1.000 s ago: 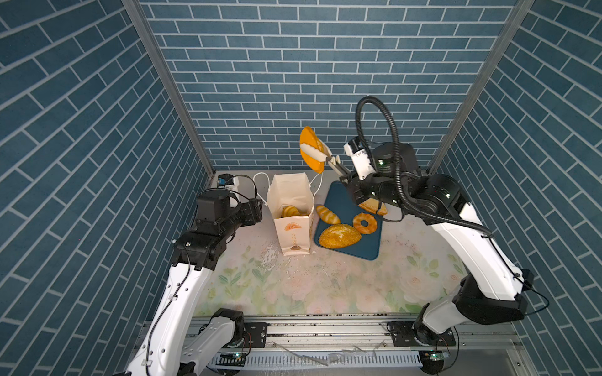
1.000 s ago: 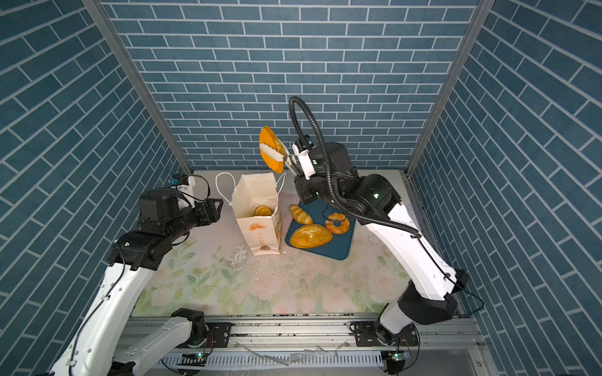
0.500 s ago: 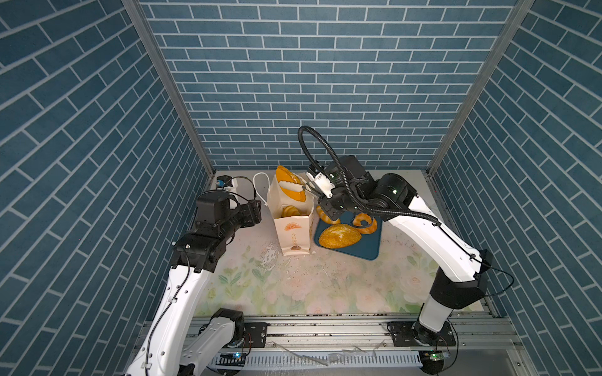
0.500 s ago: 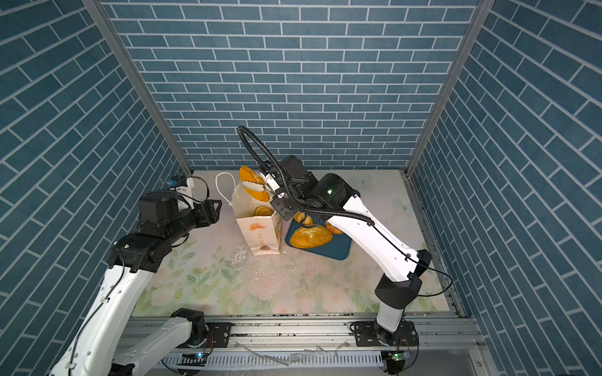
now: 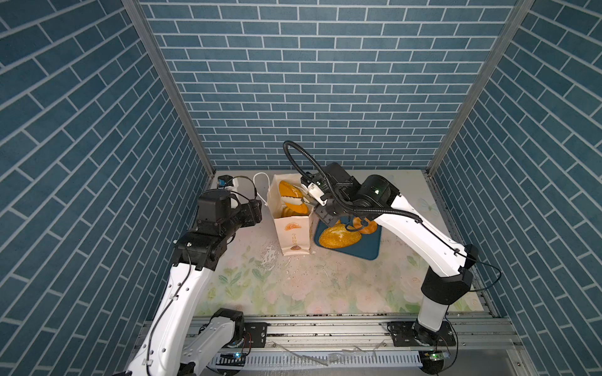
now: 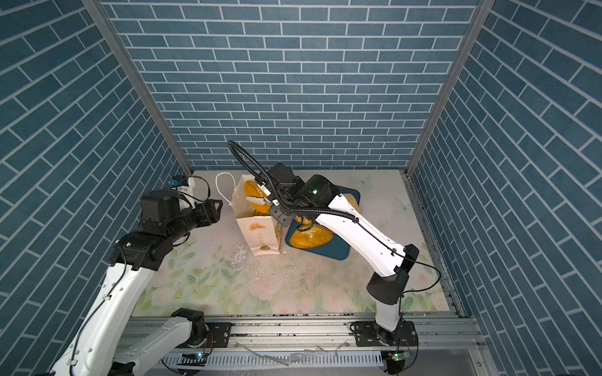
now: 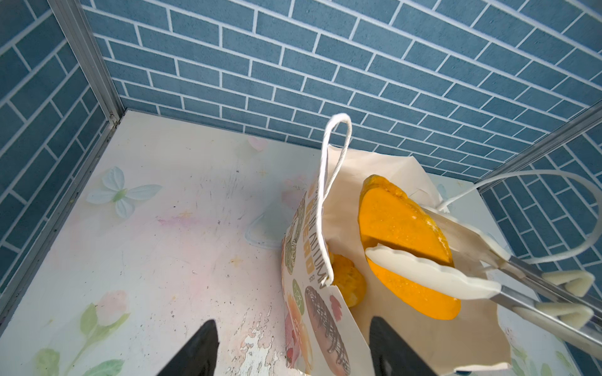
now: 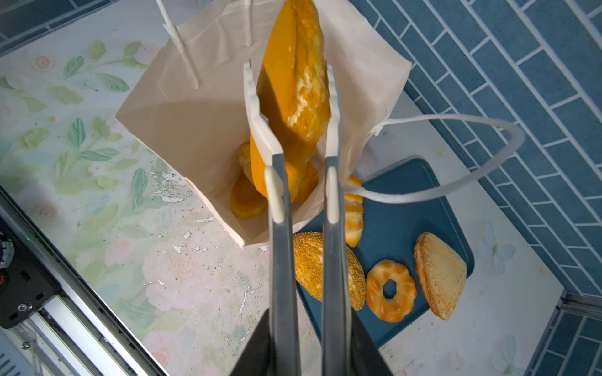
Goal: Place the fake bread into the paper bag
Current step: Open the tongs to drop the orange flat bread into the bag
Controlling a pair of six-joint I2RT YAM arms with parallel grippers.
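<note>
The right gripper (image 8: 309, 351) is clamping white-tipped metal tongs (image 8: 280, 260); they're straddling a glossy orange loaf (image 8: 296, 81). It's poking into the cream paper bag (image 8: 182, 130).

Paper, metal, plastic and glazed toy crusts

The tall cream-white paper bag (image 8: 182, 130) is matt, creased paper with twisted white cord handles (image 7: 329, 169). The golden-orange oval toy loaf (image 8: 293, 81) is shiny on its crackled crust, and smooth and duller on its flat underside. The right gripper (image 8: 290, 70) holds tongs with long arms (image 8: 281, 260) of dull grey metal tipped with matt white plastic. The dark blue tray (image 8: 423, 201) looks like smooth plastic. On it, a large oval seeded loaf (image 8: 309, 260) is grainy, a twisted ring (image 8: 391, 291) is glazed, and a tan triangle (image 8: 439, 273) is matt and flaky. The floral table cover (image 8: 130, 247) is scuffed and peeling.
</note>
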